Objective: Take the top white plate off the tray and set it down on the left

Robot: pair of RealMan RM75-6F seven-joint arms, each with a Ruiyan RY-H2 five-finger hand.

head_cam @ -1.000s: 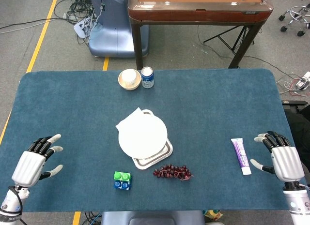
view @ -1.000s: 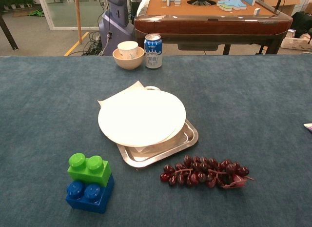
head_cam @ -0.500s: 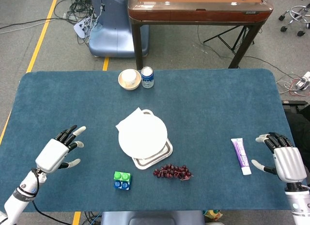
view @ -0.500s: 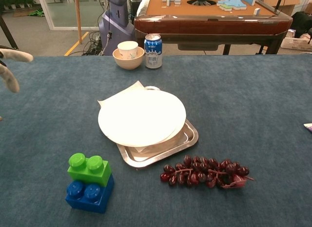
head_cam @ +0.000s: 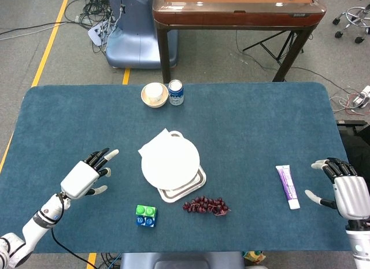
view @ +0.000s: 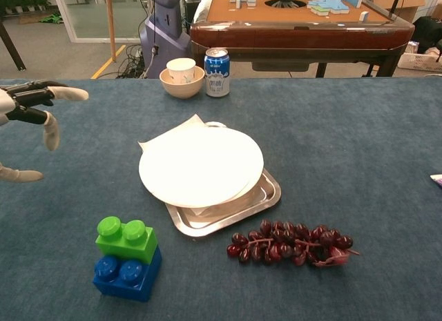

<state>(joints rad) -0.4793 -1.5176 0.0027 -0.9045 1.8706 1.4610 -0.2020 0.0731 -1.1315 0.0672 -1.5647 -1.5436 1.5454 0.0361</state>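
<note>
A round white plate (head_cam: 170, 162) (view: 201, 164) lies on top of a metal tray (head_cam: 195, 185) (view: 259, 197) at the table's middle, overhanging its left side. A white square sheet (head_cam: 154, 143) (view: 176, 133) pokes out from under the plate at the back left. My left hand (head_cam: 87, 175) (view: 31, 114) hovers open above the cloth, left of the plate and apart from it, fingers spread and pointing toward it. My right hand (head_cam: 341, 191) stays open at the table's right edge, empty, and the chest view does not show it.
A green-and-blue block stack (head_cam: 145, 216) (view: 125, 257) sits in front of the tray's left side. Dark grapes (head_cam: 206, 206) (view: 290, 243) lie in front of the tray. A bowl holding a cup (head_cam: 154, 95) (view: 181, 77) and a can (head_cam: 176, 92) (view: 217, 62) stand at the back. A purple tube (head_cam: 287, 185) lies right.
My left hand has moved rightward and forward toward the plate, entering the chest view. The right hand has stayed almost in place. The plate has not moved.
</note>
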